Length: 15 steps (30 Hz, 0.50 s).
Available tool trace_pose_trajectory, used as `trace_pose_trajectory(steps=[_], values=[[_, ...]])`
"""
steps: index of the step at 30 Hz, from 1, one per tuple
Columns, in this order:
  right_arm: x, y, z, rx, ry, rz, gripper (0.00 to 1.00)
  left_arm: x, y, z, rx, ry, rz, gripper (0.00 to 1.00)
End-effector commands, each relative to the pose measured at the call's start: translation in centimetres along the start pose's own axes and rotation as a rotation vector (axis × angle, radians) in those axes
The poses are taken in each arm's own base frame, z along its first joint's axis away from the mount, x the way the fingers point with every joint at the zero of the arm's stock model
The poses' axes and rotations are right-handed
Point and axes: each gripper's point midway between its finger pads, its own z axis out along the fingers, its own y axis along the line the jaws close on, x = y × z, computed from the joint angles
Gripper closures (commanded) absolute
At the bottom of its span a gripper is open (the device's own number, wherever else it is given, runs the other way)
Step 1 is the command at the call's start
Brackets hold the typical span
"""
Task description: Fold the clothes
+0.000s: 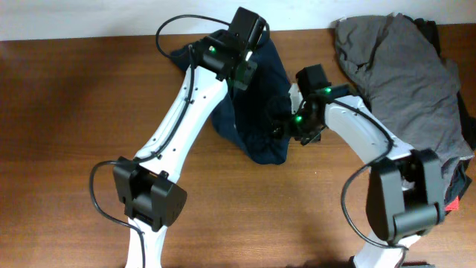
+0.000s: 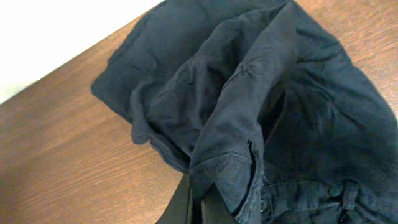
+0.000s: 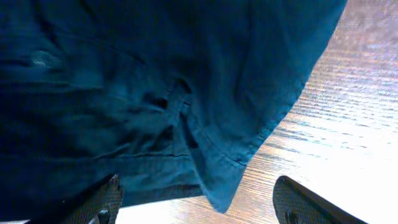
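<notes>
Shorts (image 1: 256, 123) lay bunched up on the surface (image 1: 74, 104) near the back edge, between the two arms. Left fingers (image 2: 180, 208) were pressed together, pinching a fold of the fabric. Right fingers (image 3: 308, 204) were spread wide at the hem.

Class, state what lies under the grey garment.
Under the grey garment, dark cloth shows at the far edge and a red-and-black piece at the near edge; anything else is covered.
</notes>
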Motion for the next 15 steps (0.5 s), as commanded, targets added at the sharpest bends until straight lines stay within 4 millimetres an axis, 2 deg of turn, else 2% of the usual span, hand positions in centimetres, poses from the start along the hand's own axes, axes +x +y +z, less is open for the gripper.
trace_pose_trajectory(steps=[1, 6, 8, 11, 15], values=[[0.5, -1.1, 1.0, 0.053, 0.028, 0.026, 0.18, -1.1, 0.8, -0.8, -0.009, -0.036, -0.037, 0.99], [1.3, -1.7, 2.1, 0.06, 0.054, 0.035, 0.19, -1.3, 0.9, -0.8, -0.01, -0.043, -0.039, 0.99], [1.8, -2.1, 2.7, 0.062, 0.058, 0.04, 0.26, -1.3, 0.9, -0.8, -0.01, -0.045, -0.04, 0.99], [2.5, -2.3, 3.8, 0.048, 0.06, 0.052, 0.28, -1.5, 0.9, -1.0, -0.01, -0.053, -0.042, 0.99], [2.6, -2.1, 4.2, 0.043, 0.056, 0.04, 0.32, -1.9, 1.1, -1.3, -0.01, -0.067, -0.047, 0.99]])
